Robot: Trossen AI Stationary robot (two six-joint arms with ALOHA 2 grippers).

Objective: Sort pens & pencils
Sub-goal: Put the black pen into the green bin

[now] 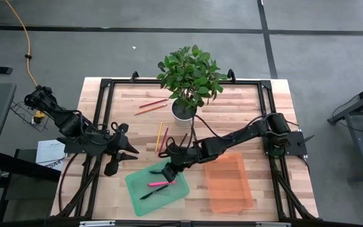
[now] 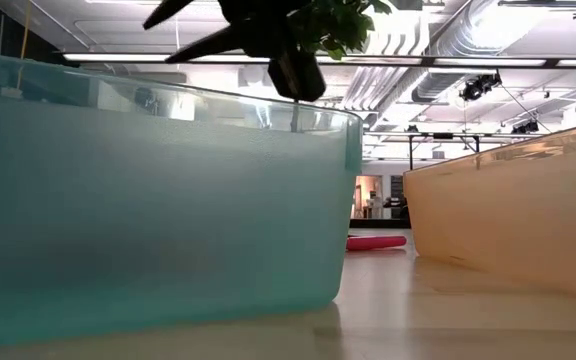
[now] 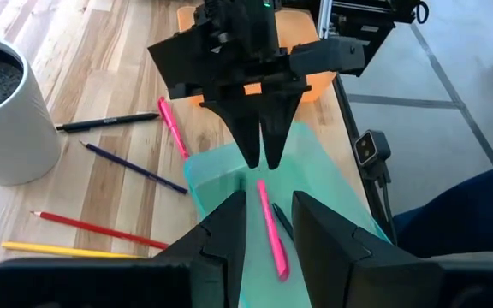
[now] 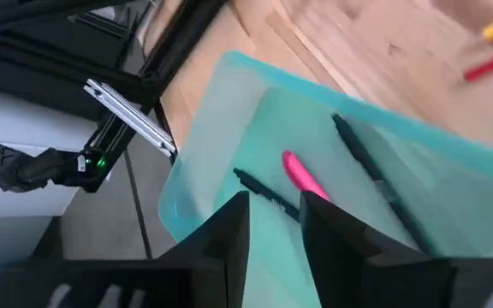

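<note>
1. Fingers [image 4: 229,244] of the right gripper [image 3: 264,162] are standing slightly parted and pointing down, with nothing between them, over the far edge of the green tray [image 1: 137,186].
2. Directly below that gripper, a pink pen [image 4: 302,178] is lying flat on the tray floor, clear of the fingertips.
3. Two black pens [image 4: 371,171] are lying in the same tray, one on each side of the pink pen and close to it.
4. The left gripper [image 3: 270,198] is hovering high beside the tray's left edge, facing the right gripper; its fingers are spread apart and gripping nothing.
5. A second pink pen [image 3: 174,128] is resting on the bare table [image 1: 244,107] just beside the green tray, between it and the orange tray [image 1: 229,183].
6. The pencils are still lying loose on the wood: a red one [image 3: 101,229], a yellow one [image 3: 67,250] and a dark blue one [image 3: 135,167] near the white plant pot [image 3: 7,128], and two more [image 1: 151,106] further back, on the pot's left.
7. A thin black stick [image 3: 109,124] is lying beside the pot; I cannot tell whether it is a pen or a pencil.
</note>
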